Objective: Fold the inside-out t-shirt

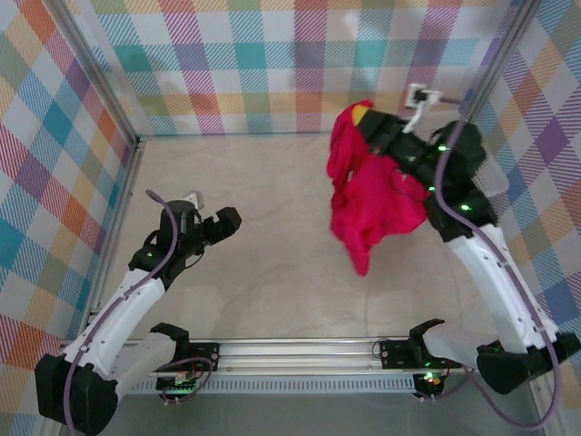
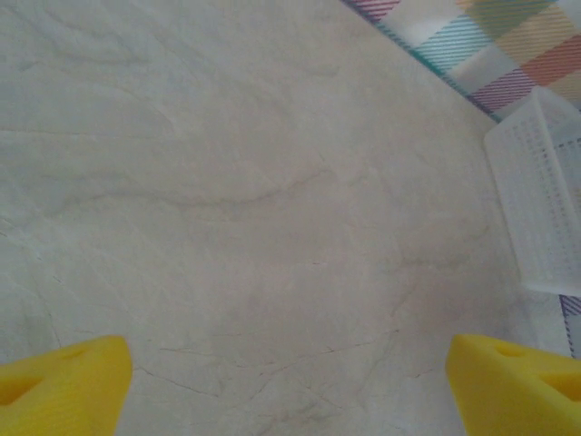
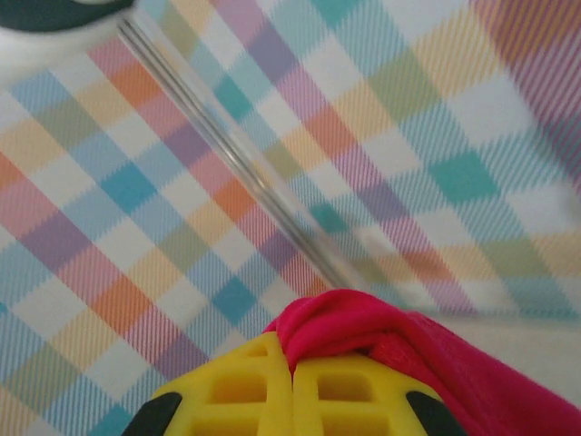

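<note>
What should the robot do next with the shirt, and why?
Probably lower the shirt onto the table: the right gripper is shut on it, it hangs bunched in the air, and the open left gripper is far off.

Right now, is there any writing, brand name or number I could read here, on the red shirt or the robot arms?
None can be read. The red t-shirt held by the right gripper shows no print or legible tag. The left arm, right arm, white basket and checked walls show no lettering.
</note>
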Robot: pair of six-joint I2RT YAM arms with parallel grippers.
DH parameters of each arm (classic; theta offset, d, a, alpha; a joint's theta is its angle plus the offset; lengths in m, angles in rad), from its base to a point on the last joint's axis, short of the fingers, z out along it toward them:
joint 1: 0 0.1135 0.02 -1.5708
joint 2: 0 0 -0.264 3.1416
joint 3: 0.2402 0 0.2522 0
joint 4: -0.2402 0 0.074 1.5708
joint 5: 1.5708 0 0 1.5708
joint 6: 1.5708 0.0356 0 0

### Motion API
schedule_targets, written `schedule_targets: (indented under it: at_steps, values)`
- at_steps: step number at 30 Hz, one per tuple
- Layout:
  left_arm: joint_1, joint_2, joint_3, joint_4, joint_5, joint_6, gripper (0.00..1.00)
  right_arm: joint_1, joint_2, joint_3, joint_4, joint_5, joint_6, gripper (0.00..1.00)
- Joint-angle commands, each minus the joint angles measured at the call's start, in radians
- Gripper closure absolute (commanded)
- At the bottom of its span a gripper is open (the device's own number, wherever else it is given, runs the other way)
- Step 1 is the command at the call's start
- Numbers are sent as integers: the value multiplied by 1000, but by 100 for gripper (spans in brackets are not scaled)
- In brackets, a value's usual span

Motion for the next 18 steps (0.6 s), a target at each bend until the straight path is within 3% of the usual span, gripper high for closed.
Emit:
schedule_targets:
  at_steps: [1, 4, 5, 6, 8, 10, 15, 18]
  values:
    - [-2, -1, 23, -33, 2, 19, 12, 44, 135, -119, 8, 55, 13, 97]
    - [-3, 48, 17, -3, 74, 15, 16, 56, 282, -175, 9, 31, 101, 97]
    - [-6, 70, 14, 15, 104, 10, 18, 56, 341, -168, -9, 2, 117, 92]
    - [-9, 93, 11, 18, 128, 6, 19, 56, 395, -141, -50, -22, 118, 83]
    - [-27, 141, 9, 79, 164, -2, 23, 55, 517, -8, -247, -49, 82, 52]
    - [-57, 184, 15, 92, 175, -2, 25, 56, 583, 85, -401, -26, 40, 44]
    - [-150, 275, 25, 94, 141, 10, 31, 54, 491, -3, -478, 120, -13, 29]
    - [-195, 327, 11, 128, 135, -6, 33, 54, 389, -125, -486, 160, -34, 27]
